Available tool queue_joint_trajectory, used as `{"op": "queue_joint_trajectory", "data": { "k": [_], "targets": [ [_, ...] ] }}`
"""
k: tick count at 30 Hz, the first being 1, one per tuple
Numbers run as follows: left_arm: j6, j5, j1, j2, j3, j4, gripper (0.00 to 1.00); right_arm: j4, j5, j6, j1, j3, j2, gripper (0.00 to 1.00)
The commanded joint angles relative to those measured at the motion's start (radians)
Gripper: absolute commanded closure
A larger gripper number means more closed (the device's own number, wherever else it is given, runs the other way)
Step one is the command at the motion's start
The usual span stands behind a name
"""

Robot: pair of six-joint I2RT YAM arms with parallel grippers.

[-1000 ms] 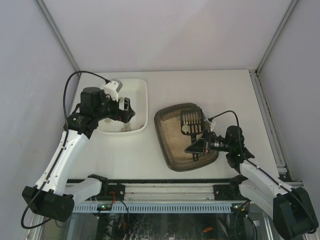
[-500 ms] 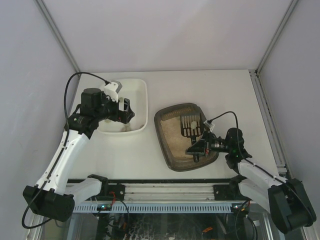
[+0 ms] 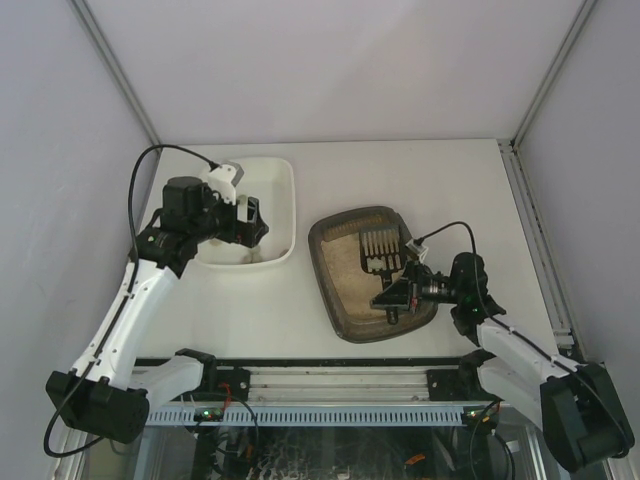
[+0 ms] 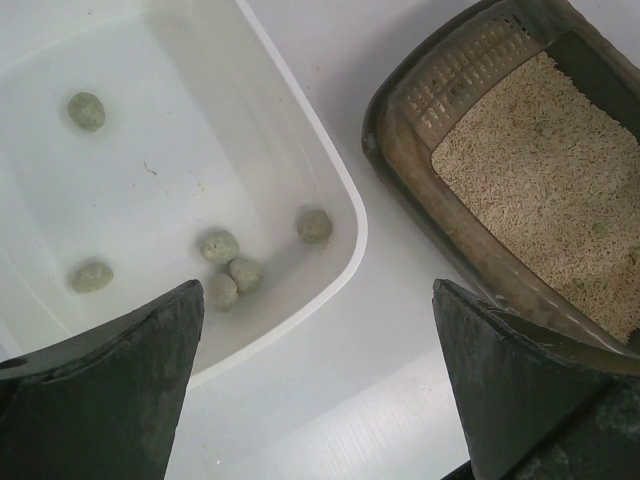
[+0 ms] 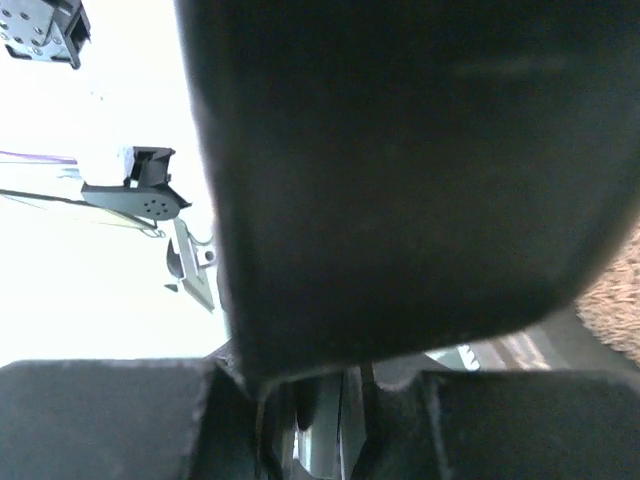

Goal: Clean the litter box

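Dark brown translucent plastic forms the litter box (image 3: 322, 268), which sits right of the middle of the surface (image 3: 420, 175), nearer its near edge, and is filled with beige litter (image 4: 540, 190). The right hand (image 3: 394, 298) is clamped on the handle of a black slotted scoop (image 3: 380, 250), whose head lies over the litter at the box's far end. The right wrist view is almost wholly blocked by something dark. Just beside the box, toward the left edge, stands a white tub (image 3: 291, 205) holding several grey-green clumps (image 4: 222, 246). The left hand (image 3: 252, 220) hovers over the tub's right side, its fingers (image 4: 110, 390) spread wide apart.
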Motion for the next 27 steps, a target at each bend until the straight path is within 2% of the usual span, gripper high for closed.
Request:
{"op": "queue_joint_trajectory", "data": {
  "k": [1, 4, 8, 10, 13, 16, 19, 24, 25, 26, 27],
  "targets": [
    [-0.004, -0.024, 0.009, -0.017, -0.028, 0.026, 0.0, -0.157, 0.034, -0.152, 0.09, 0.105, -0.004, 1.0],
    [-0.029, 0.002, 0.077, -0.004, -0.003, 0.021, 0.0, -0.101, 0.024, -0.098, 0.031, 0.129, 0.019, 1.0],
    [-0.091, 0.286, 0.323, 0.139, 0.13, -0.084, 0.0, -0.392, 0.077, -0.265, 0.028, 0.326, 0.11, 1.0],
    [-0.069, 0.334, 0.384, 0.2, 0.187, -0.146, 0.0, -0.496, 0.125, -0.354, 0.065, 0.476, 0.181, 1.0],
    [-0.052, 0.319, 0.416, 0.22, 0.229, -0.178, 0.0, -0.744, 0.247, -0.52, 0.151, 0.7, 0.342, 1.0],
    [-0.061, 0.288, 0.43, 0.215, 0.246, -0.177, 0.0, -1.056, 0.38, -0.675, 0.247, 1.08, 0.595, 1.0],
    [-0.068, 0.277, 0.457, 0.225, 0.277, -0.196, 0.0, -1.34, 0.501, -0.785, 0.336, 1.465, 0.921, 1.0],
    [-0.05, 0.247, 0.521, 0.232, 0.301, -0.237, 0.0, -1.879, 0.975, -0.942, 0.513, 2.282, 1.43, 1.0],
    [-0.044, 0.241, 0.536, 0.227, 0.294, -0.239, 0.0, -1.946, 1.045, -0.951, 0.538, 2.448, 1.519, 1.0],
    [-0.039, 0.235, 0.549, 0.221, 0.286, -0.239, 0.0, -1.958, 1.111, -0.955, 0.557, 2.519, 1.567, 1.0],
    [-0.034, 0.228, 0.561, 0.215, 0.276, -0.239, 0.0, -1.925, 1.168, -0.956, 0.57, 2.486, 1.57, 1.0]
  ]
}}
